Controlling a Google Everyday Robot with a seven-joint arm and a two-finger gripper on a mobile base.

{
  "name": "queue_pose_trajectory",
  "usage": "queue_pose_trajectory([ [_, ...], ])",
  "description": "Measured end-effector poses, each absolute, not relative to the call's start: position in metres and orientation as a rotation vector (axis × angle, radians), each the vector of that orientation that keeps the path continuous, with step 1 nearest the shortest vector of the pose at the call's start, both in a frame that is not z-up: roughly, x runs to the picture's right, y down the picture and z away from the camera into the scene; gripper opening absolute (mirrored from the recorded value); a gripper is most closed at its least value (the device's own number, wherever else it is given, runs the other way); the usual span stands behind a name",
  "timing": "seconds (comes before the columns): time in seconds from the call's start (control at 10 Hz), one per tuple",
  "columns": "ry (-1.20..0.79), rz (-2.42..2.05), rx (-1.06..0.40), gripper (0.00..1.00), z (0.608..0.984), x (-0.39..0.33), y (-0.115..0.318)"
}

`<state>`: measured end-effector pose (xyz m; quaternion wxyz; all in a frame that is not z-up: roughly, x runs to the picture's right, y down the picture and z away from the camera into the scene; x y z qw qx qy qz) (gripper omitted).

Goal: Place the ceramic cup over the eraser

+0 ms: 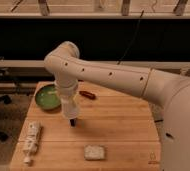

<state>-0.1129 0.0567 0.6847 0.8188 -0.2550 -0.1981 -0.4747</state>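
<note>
My gripper (70,111) hangs at the end of the white arm, over the middle left of the wooden table (123,125). It is shut, a plain white tapered shape held upright well above the table. Its fingertips show as a small black block at its lower end.
A green bowl (47,96) sits at the back left. A reddish-brown oblong thing (87,94) lies behind the arm. A white tube-like bottle (31,141) lies at the front left. A pale grey pad (95,152) lies at the front middle.
</note>
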Motion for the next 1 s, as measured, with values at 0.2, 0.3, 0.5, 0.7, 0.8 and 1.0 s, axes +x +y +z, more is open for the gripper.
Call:
queue_pose_trajectory([
  [0.2,-0.417,-1.002,-0.540,0.00,0.689,-0.110,0.054],
  [0.3,-0.416,-0.998,-0.541,0.00,0.692,-0.109,0.053],
  [0.5,-0.414,-0.991,-0.548,0.00,0.698,-0.106,0.053],
  [0.7,-0.422,-0.987,-0.566,0.00,0.706,-0.107,0.060],
  [0.8,-0.425,-0.984,-0.576,0.00,0.711,-0.106,0.064],
  [1.0,-0.432,-0.973,-0.595,0.00,0.721,-0.104,0.073],
])
